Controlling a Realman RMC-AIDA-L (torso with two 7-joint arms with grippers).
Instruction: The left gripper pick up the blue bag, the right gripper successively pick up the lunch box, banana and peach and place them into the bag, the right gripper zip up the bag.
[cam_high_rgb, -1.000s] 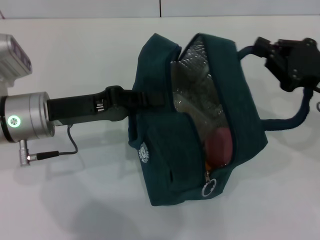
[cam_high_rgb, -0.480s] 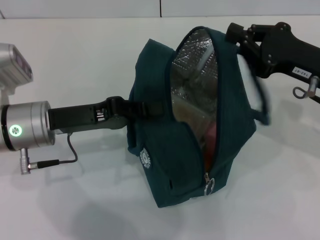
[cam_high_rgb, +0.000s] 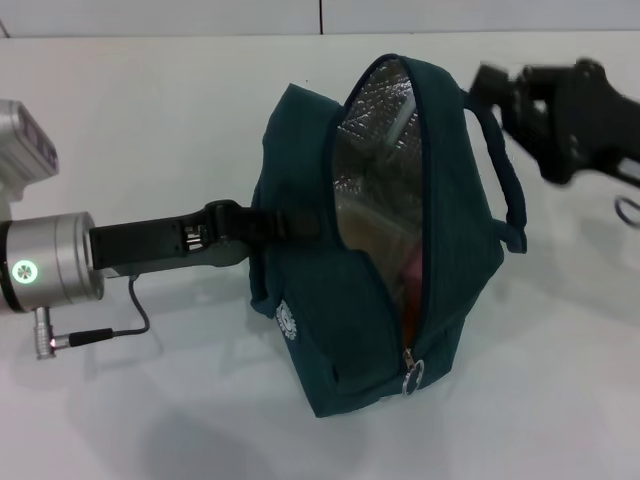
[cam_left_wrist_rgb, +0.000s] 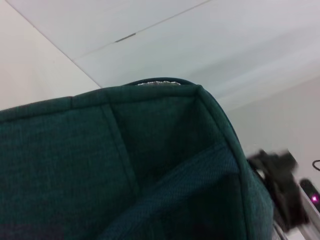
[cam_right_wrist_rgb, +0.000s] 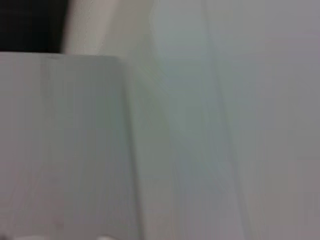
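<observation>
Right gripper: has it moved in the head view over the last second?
Yes. The right gripper shifted slightly up beside the blue bag's top handle.

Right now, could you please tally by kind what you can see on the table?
Bags: 1, the blue bag, unzipped, foil lining showing.
Fruit: 1, a pink peach partly visible inside; other contents cannot be made out.
Grippers: 2, the left gripper at the bag's side, the right gripper near a handle.
Total: 4
</observation>
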